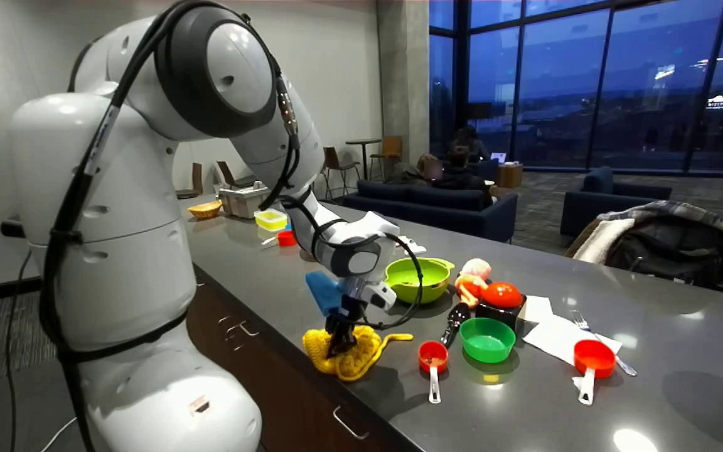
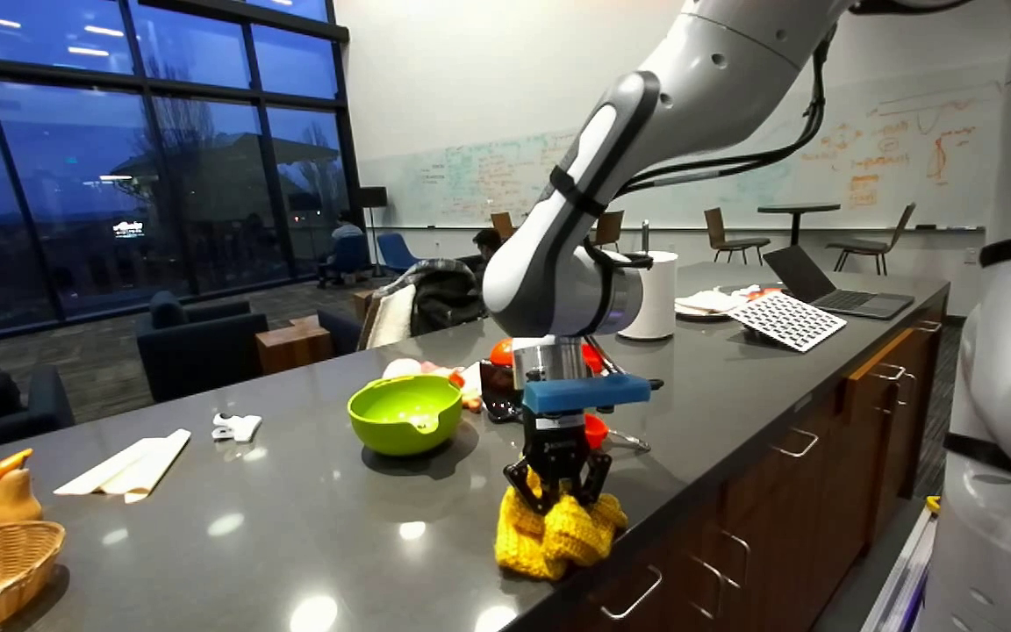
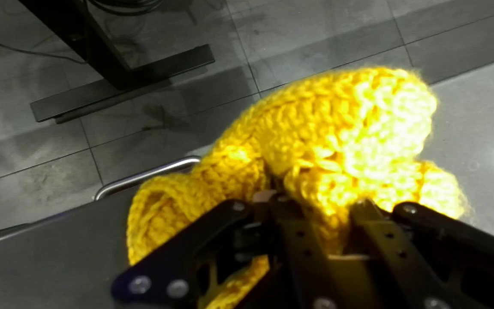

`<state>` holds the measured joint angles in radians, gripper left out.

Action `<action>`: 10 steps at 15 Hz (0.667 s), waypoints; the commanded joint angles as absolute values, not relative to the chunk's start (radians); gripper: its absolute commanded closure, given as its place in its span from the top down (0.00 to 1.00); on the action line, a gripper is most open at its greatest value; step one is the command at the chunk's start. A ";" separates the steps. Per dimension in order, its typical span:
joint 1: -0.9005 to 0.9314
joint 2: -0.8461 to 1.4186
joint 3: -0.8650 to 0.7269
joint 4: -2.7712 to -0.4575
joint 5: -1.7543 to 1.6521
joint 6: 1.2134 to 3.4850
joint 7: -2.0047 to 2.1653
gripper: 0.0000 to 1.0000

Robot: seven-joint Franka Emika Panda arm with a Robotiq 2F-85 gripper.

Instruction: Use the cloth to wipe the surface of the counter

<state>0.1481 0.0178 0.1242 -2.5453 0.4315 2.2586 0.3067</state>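
At the edge of the counter (image 2: 330,527), the gripper (image 2: 565,502) clamps the bunched cloth (image 3: 337,124) directly beneath it; wiping presumably requires travel inward from that edge.

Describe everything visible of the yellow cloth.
The cloth is bright yellow, with a chunky knitted or crocheted look. It is bunched into rounded folds, not spread flat, and the gripper has part of it clamped in its jaws. It appears to rest on the counter, close by one edge; whether any overhangs is hard to tell. A narrow yellow strand extends from it, away from that edge.
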 commanded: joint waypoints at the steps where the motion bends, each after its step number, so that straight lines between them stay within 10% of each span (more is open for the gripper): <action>1: 0.144 0.001 0.127 -2.544 0.318 2.258 0.357 0.05; 10: 0.159 0.083 0.147 -2.408 0.216 2.241 0.332 0.05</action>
<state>0.1520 0.0466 0.1392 -2.4623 0.2380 2.2545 0.3322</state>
